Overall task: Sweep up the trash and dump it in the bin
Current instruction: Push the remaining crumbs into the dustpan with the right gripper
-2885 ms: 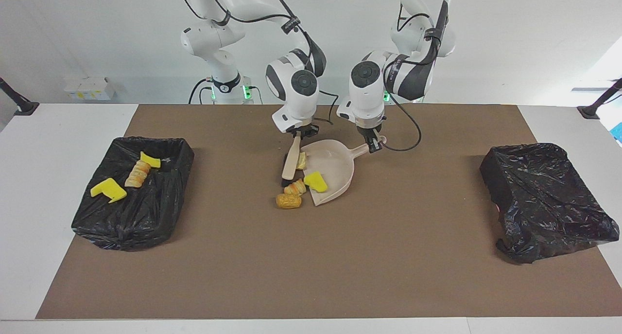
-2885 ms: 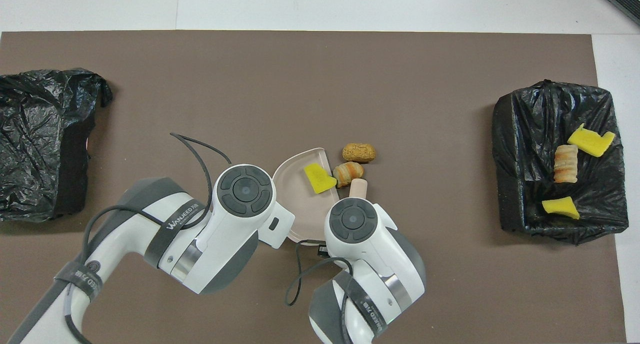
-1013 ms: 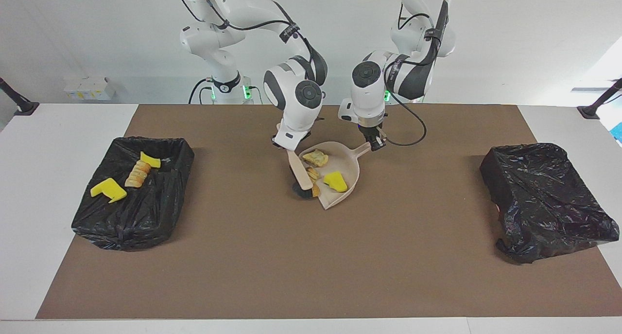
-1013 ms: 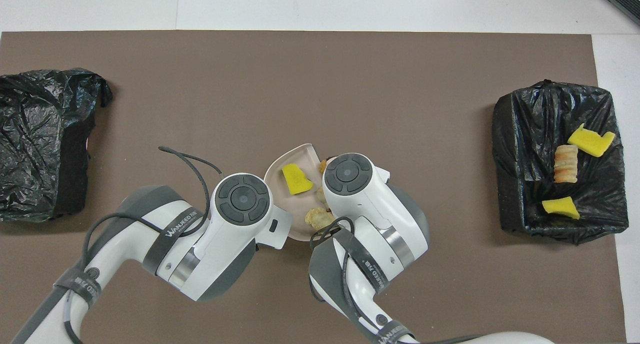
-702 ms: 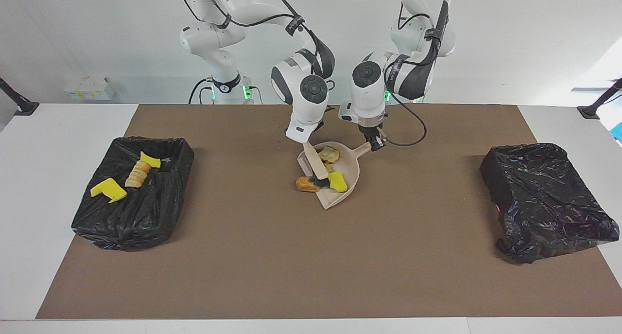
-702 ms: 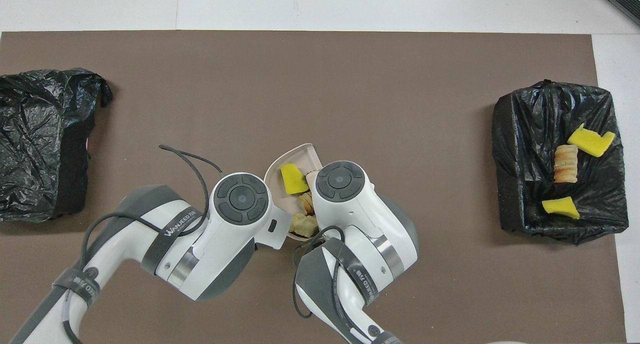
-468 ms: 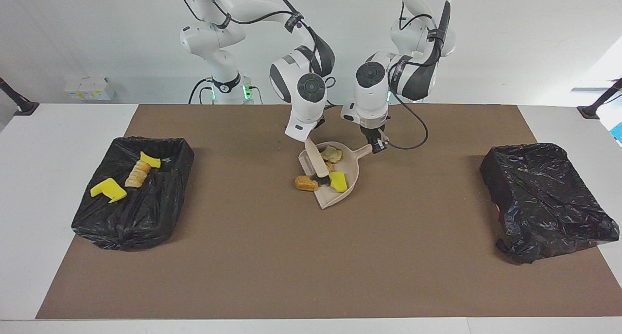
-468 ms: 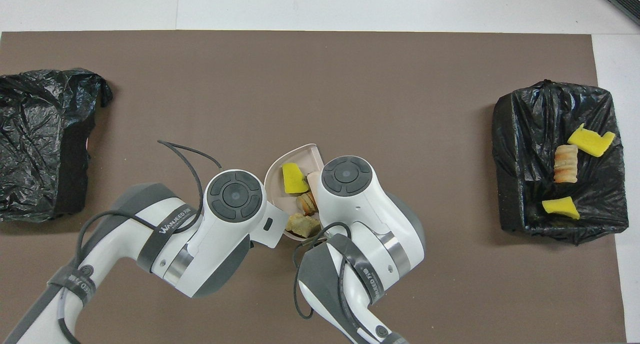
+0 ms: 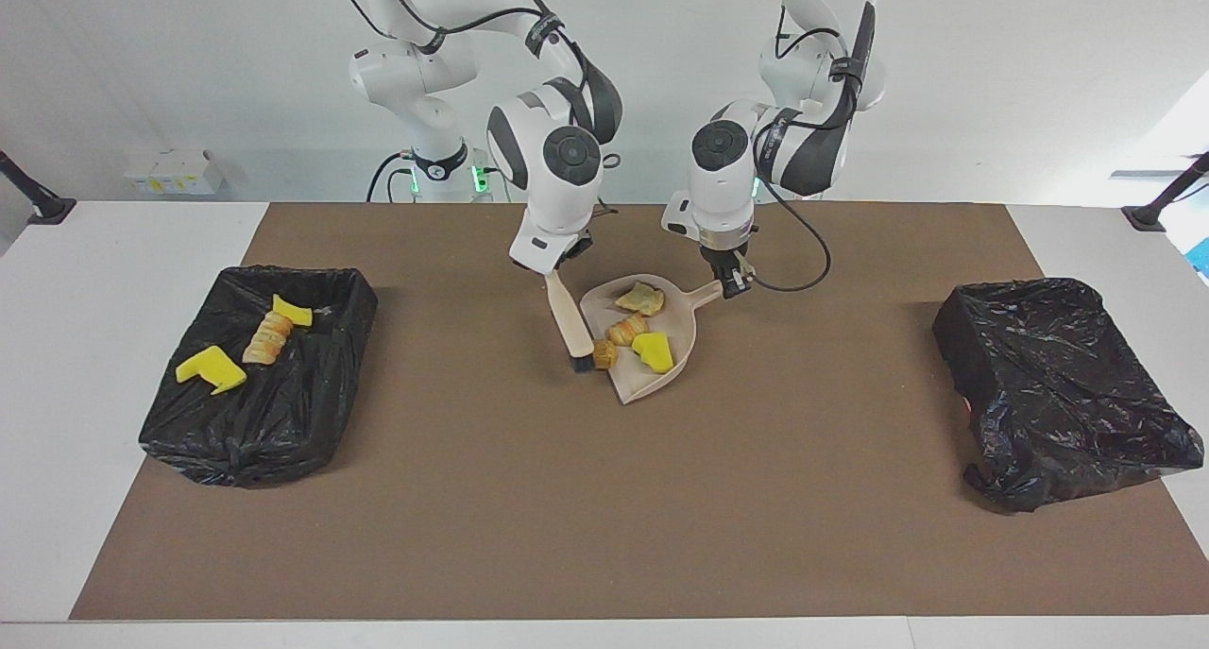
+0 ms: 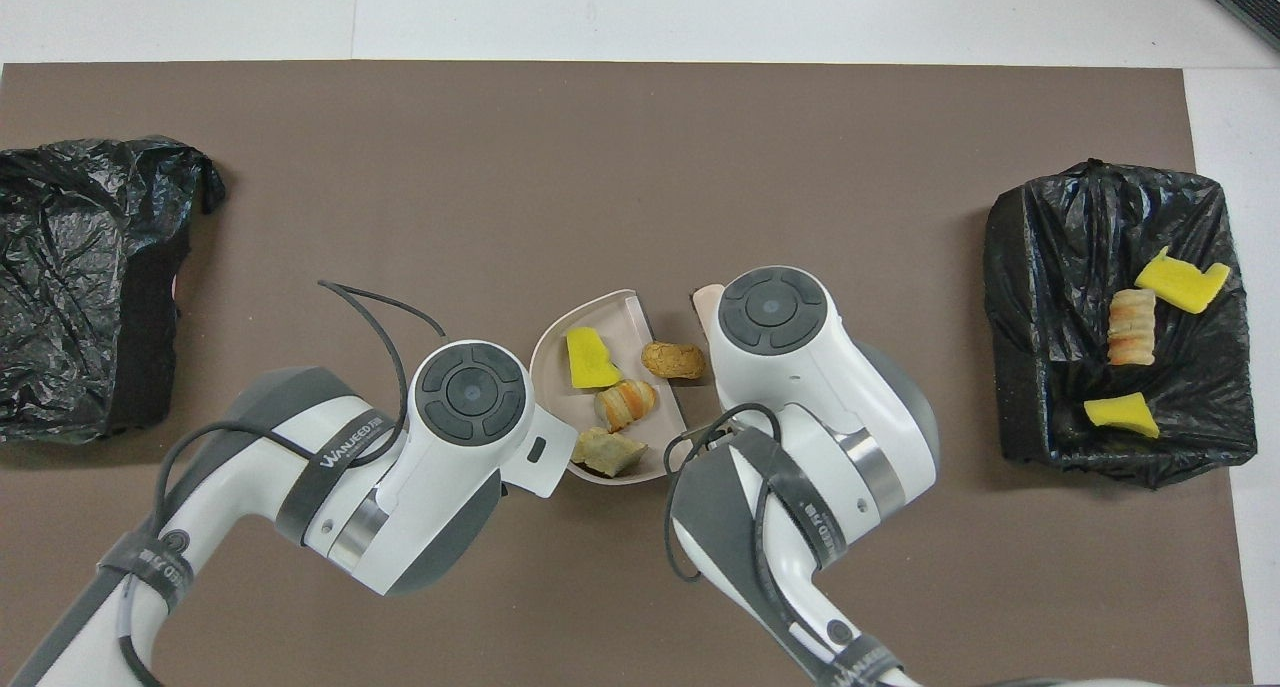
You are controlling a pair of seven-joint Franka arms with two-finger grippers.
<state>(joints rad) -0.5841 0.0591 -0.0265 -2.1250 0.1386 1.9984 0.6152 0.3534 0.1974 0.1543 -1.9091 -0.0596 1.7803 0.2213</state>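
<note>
While three scraps (image 9: 247, 339) already lie in the bin (image 9: 326, 384), our left gripper (image 9: 729, 288) pinches the dustpan (image 9: 685, 333) handle. Our right gripper (image 9: 551, 269), clamped on the brush (image 9: 570, 323), has three scraps in the pan below it and one scrap (image 9: 604, 354) at the lip. We judge that nudge and the dumping remain.

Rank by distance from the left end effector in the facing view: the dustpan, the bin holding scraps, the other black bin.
1. dustpan, its handle in the left end effector.
2. empty black bin, toward the left arm's end.
3. bin with scraps, toward the right arm's end.
</note>
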